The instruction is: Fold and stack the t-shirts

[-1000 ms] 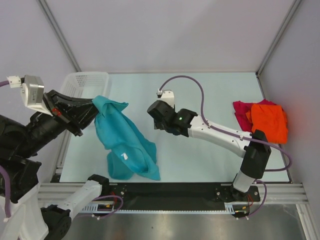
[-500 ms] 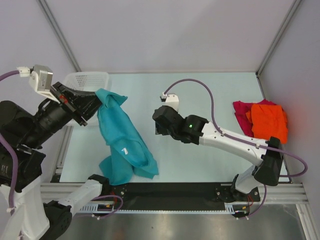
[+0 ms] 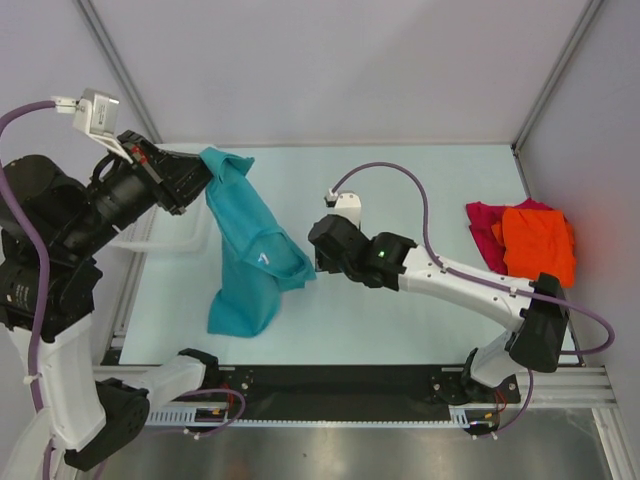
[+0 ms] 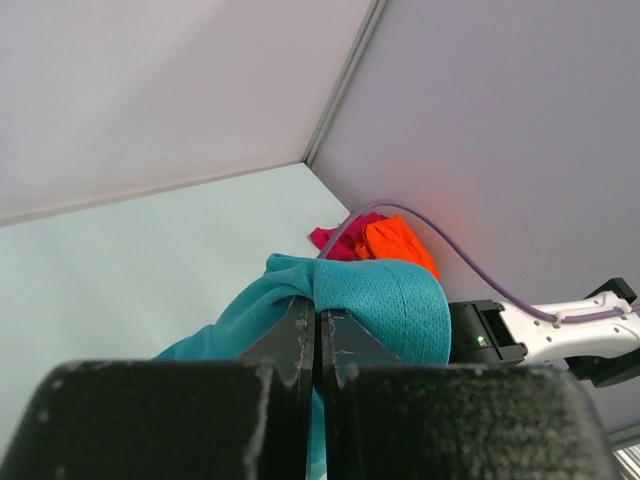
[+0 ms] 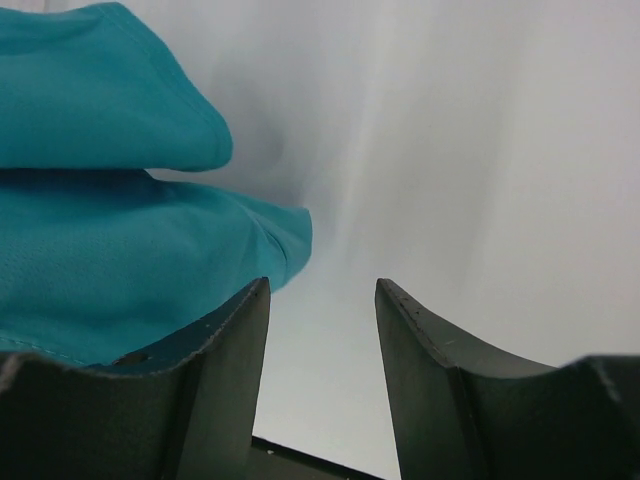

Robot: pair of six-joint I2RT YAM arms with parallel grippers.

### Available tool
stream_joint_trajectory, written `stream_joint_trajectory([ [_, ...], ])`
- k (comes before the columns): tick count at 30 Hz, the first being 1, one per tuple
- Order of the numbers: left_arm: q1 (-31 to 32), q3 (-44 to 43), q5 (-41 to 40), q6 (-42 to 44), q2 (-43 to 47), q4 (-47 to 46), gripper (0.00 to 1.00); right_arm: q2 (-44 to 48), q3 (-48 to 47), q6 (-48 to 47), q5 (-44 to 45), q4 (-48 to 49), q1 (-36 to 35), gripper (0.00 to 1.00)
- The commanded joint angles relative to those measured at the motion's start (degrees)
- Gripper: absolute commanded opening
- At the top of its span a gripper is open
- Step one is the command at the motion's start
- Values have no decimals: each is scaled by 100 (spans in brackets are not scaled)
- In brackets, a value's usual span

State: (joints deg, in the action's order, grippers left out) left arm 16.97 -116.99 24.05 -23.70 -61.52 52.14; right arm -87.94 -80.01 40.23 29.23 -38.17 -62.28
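Observation:
My left gripper (image 3: 205,172) is raised at the back left and shut on the top edge of the teal-blue t-shirt (image 3: 245,270), which hangs from it down to the table. The left wrist view shows the cloth (image 4: 395,305) draped over the closed fingertips (image 4: 318,308). My right gripper (image 3: 318,248) stands open just right of the shirt's side corner. In the right wrist view the teal cloth (image 5: 110,250) lies beside the left finger, with nothing between the fingers (image 5: 322,290). The orange t-shirt (image 3: 540,245) lies on the magenta-red one (image 3: 485,225) at the right edge.
The white mesh basket (image 3: 175,232) sits at the left, mostly hidden behind my left arm. Frame posts rise at both back corners. The black rail (image 3: 340,385) runs along the near edge.
My left gripper has moved toward the back with the teal shirt, lifting its lower part away from the near edge. The right gripper has come closer to the shirt's side.

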Motion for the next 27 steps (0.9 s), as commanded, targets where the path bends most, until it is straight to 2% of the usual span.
stream_joint_trajectory([
  [1, 17, -473, -6, -170, 61, -73, 0, 198, 3, -147, 12, 328, 111, 53],
  [9, 8, -1124, 81, -319, -141, 209, 0, 84, -68, -252, -67, 451, 208, 53],
  [13, 17, -2001, 345, -582, -264, 569, 0, -39, -155, -331, -119, 530, 321, 53],
  [18, 17, -1749, 241, -653, -27, 1033, 0, -372, -568, -481, -251, 495, 348, 53],
  [22, 17, -1170, -66, -556, 323, 1237, 0, -417, -700, -533, -278, 539, 340, 53],
  [27, 8, -1124, -314, -477, 386, 1465, 0, -373, -727, -490, -392, 557, 287, 53],
])
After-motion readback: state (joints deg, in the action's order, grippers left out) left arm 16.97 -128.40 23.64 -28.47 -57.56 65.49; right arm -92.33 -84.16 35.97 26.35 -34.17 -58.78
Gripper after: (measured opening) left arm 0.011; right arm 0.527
